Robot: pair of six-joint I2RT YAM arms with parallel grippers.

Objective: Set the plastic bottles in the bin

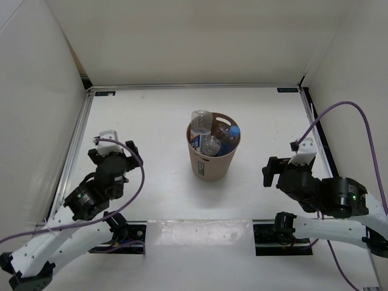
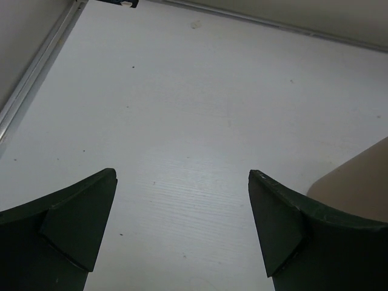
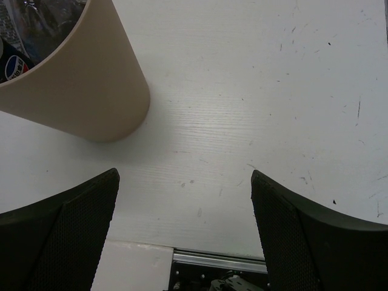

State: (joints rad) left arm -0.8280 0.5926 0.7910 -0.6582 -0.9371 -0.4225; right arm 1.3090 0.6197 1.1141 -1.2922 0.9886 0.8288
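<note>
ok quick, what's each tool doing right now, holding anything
Left tool: open, holding nothing.
Right tool: open, holding nothing.

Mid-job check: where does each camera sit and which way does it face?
Top external: above, behind the arms, looking down on the bin of plastic bottles; both arms show.
Left wrist: faces table, far-left edge; open left gripper.
Right wrist: faces down at front edge; open right gripper.
Shared: the bin, in all three.

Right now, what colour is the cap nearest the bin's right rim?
The cap is blue, clearest in the top external view.
</note>
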